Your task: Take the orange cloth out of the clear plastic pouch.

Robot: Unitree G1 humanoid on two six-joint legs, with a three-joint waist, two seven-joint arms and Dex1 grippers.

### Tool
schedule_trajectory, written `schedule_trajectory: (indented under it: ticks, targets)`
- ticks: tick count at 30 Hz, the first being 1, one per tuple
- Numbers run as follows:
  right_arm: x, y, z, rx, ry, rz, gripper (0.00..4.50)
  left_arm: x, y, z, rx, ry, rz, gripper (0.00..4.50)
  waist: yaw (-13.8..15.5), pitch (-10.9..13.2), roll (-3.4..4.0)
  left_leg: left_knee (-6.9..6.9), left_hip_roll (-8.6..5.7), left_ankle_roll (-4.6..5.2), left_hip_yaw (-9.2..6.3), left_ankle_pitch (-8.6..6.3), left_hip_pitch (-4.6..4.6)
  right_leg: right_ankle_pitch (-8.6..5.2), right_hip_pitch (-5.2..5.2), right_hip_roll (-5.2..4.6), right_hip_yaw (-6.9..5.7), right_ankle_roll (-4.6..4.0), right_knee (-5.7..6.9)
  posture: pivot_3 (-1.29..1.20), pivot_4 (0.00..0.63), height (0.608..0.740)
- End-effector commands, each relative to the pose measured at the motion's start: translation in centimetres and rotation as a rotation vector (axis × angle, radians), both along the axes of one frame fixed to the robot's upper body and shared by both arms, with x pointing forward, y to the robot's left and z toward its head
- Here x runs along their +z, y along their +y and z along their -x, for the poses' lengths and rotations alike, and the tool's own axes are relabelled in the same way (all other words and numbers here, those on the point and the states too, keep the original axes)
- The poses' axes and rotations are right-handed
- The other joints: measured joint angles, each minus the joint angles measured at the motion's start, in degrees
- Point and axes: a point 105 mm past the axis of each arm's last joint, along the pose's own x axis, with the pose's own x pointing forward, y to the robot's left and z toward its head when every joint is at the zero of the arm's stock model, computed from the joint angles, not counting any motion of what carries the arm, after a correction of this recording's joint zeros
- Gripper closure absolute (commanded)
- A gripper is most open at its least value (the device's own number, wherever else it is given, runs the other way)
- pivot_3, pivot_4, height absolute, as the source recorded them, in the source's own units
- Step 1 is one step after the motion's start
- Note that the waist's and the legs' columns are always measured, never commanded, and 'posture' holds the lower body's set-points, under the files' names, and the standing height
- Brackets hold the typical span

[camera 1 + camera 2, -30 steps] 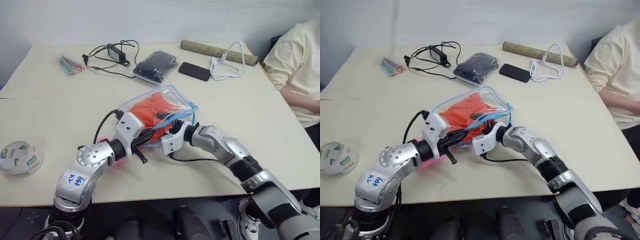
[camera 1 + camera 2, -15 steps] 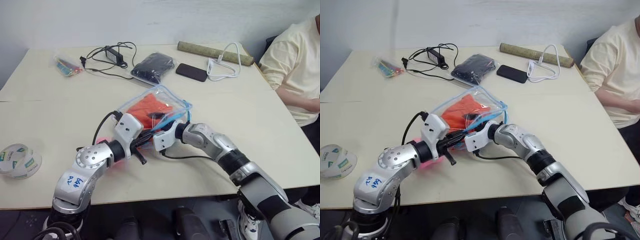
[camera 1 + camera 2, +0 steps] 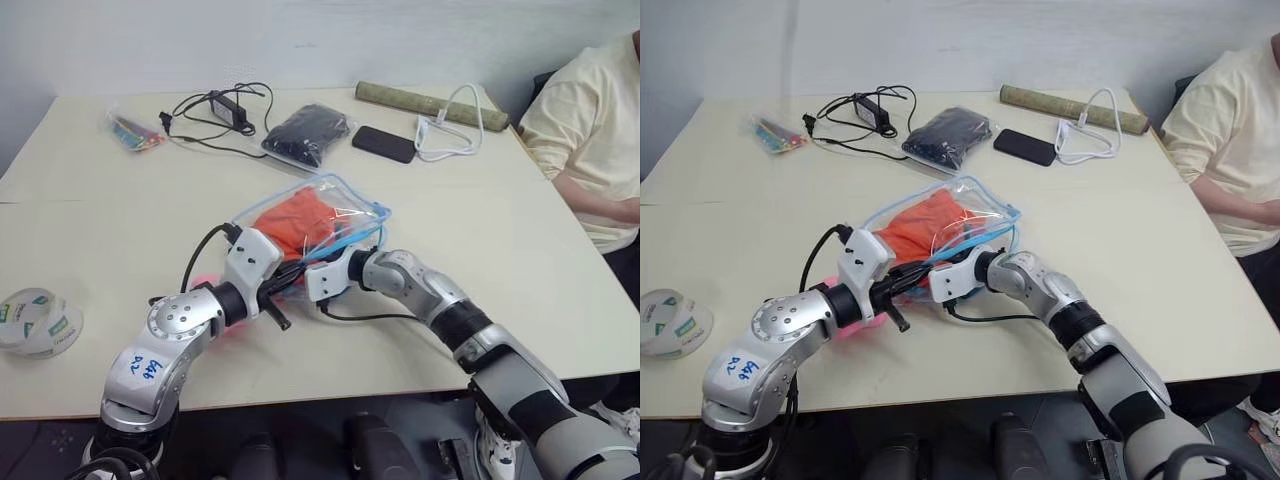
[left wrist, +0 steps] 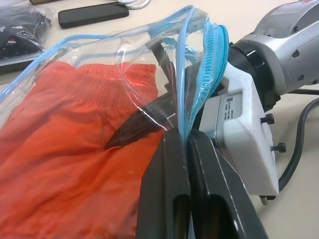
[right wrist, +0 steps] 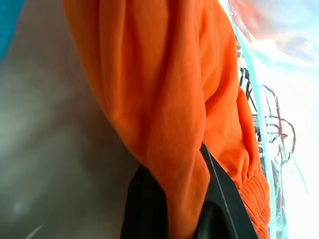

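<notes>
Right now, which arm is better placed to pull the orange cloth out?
The right. Its gripper is inside the clear plastic pouch, shut on the orange cloth; the left gripper pinches the pouch's blue edge.

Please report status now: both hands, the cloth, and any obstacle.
Left hand shut on clear plastic pouch rim. Right hand inside pouch, shut on orange cloth. Cloth not out yet. Nothing in the way.

Both grippers meet at the clear plastic pouch [image 3: 958,215].
</notes>
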Motion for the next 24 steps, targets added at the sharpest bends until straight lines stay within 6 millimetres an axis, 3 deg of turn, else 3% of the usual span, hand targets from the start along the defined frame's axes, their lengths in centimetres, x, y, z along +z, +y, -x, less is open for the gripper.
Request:
schedule_trajectory:
  ticks: [1, 7, 11, 14, 20, 24]
  targets:
    - [0.5, -0.7, 1.0, 0.062, -0.038, 0.041, 4.48, 0.8, 0.5, -0.6, 0.042, -0.08, -0.04, 4.5, 0.2, 0.0, 0.0, 0.0, -0.01, 0.0, -0.03, 0.0, -0.02, 0.0, 0.0, -0.02, 0.0, 0.0, -0.04, 0.0, 0.15, 0.74]
    - [2.0, -3.2, 1.2, 0.069, -0.101, 0.09, 4.48, 1.9, 1.2, -2.0, 0.123, -0.108, 0.035, 4.5, 0.2, 0.0, -0.01, 0.0, -0.04, 0.02, -0.05, -0.01, -0.07, 0.0, 0.01, -0.04, -0.01, 0.01, -0.11, 0.0, 0.15, 0.74]
    - [1.9, -3.9, 1.5, 0.095, -0.134, 0.146, 4.48, 2.2, 1.3, -2.4, 0.139, -0.106, 0.062, 4.5, 0.0, 0.0, -0.01, -0.02, 0.0, 0.03, -0.06, -0.01, -0.07, 0.0, 0.0, 0.0, 0.0, 0.01, -0.11, 0.0, 0.15, 0.74]
    - [1.6, -3.8, 2.4, 0.153, -0.151, 0.172, 4.48, 1.7, 1.5, -2.6, 0.147, -0.097, 0.037, 4.5, 0.0, 0.0, -0.01, -0.09, 0.02, 0.02, -0.02, -0.01, -0.06, 0.0, -0.02, 0.03, 0.01, 0.01, -0.17, 0.0, 0.15, 0.74]
    - [3.2, -4.6, 5.0, 0.302, -0.196, 0.169, 4.48, 0.5, 2.6, -3.6, 0.208, -0.082, -0.01, 4.5, 0.2, 0.0, -0.01, -0.08, -0.01, 0.02, -0.03, -0.01, -0.07, 0.0, 0.0, -0.04, 0.0, 0.01, -0.22, 0.0, 0.15, 0.74]
    - [2.1, -5.9, 6.6, 0.39, -0.145, 0.244, 4.48, 0.5, 3.3, -4.2, 0.25, -0.084, 0.009, 4.5, 0.3, 0.0, -0.01, -0.08, -0.01, 0.05, -0.06, -0.03, -0.08, 0.01, 0.06, -0.07, 0.0, 0.01, -0.33, 0.0, 0.15, 0.74]
